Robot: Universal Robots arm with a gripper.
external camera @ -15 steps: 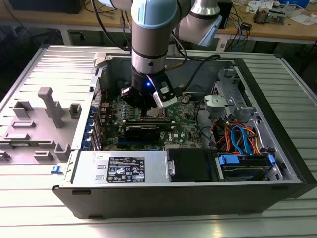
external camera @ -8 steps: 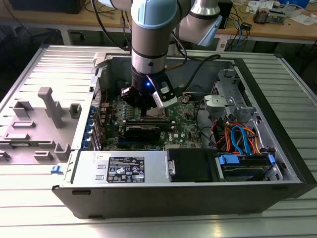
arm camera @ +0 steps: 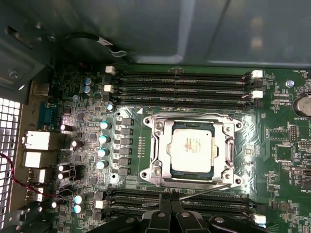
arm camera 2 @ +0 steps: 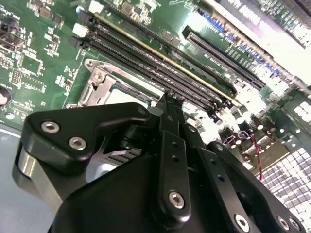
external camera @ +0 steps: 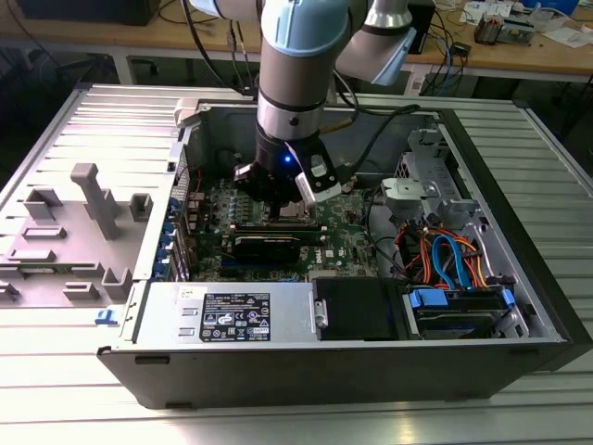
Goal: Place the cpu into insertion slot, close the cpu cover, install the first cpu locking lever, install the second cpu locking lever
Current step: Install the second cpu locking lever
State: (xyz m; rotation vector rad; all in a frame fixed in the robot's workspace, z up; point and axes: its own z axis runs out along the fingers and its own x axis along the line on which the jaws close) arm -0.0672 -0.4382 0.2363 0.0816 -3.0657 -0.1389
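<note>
You see one open grey computer case (external camera: 519, 278) on a ribbed metal desk (external camera: 56, 371). Inside, one green circuit board (arm camera: 277, 150) carries one silver-rimmed square socket (arm camera: 232, 151) holding one silver-grey square chip (arm camera: 192, 147), with the thin metal frame cover (arm camera: 163, 128) lying over it. The black fingers (arm camera: 170, 196) are pressed together, holding nothing, just beside the socket.

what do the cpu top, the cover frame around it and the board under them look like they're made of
The cpu top looks like dull, matte silver-grey metal with a soft sheen. The cpu cover looks like thin, brighter metal plate, glinting along its edges. The circuit board looks like glossy green laminate, probably fibreglass, judging by its reflections. The end effector near the socket looks like matte black metal or plastic; I can't tell which.
</note>
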